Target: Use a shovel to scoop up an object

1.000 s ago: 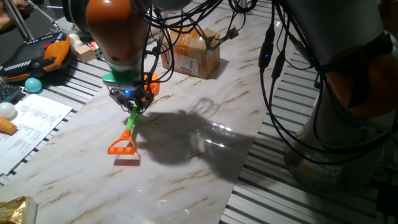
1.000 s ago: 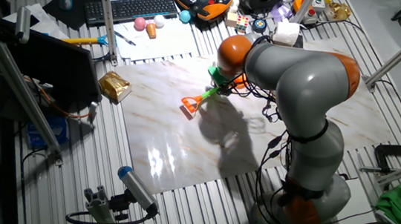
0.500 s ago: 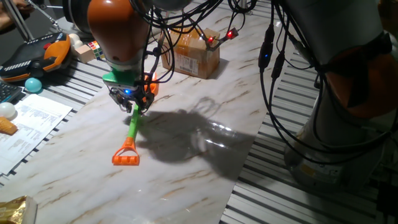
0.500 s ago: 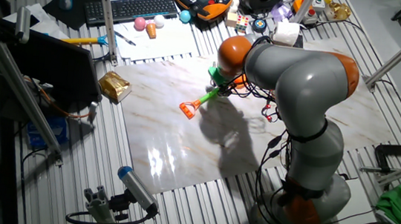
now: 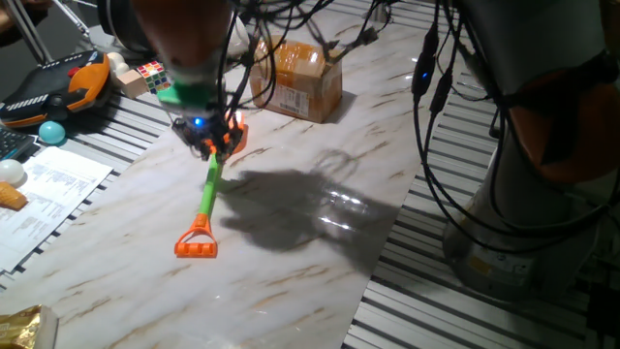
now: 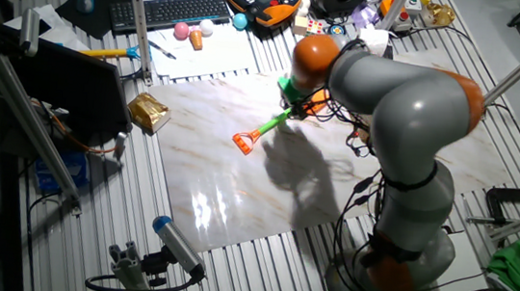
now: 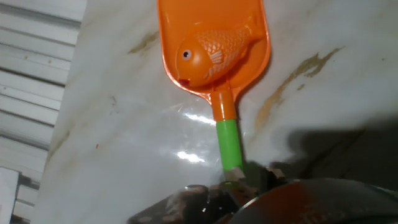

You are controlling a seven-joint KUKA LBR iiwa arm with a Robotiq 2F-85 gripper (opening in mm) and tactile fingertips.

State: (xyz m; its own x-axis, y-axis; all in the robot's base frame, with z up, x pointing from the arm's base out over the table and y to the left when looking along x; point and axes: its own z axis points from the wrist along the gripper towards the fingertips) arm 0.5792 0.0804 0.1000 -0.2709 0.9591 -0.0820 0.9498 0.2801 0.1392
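The shovel lies flat on the marble board, its green shaft running from the orange D-loop near me up to the orange blade. In the hand view the object, a small orange fish with a pale eye spot, rests on the blade just above the green shaft. My gripper hovers over the top of the shaft, also seen as the gripper. From the hand camera the gripper looks open, its dark fingers either side of the shaft. The shaft's upper end is hidden under the hand.
A brown cardboard box stands just behind the blade. Left of the board lie a teach pendant, a puzzle cube, papers and a gold packet. A keyboard sits at the far side. Cables hang over the right.
The shovel's loop end came down from a slight lift and now rests on the board. Since then the hand has risen a little, showing more shaft, while the shovel stayed put.
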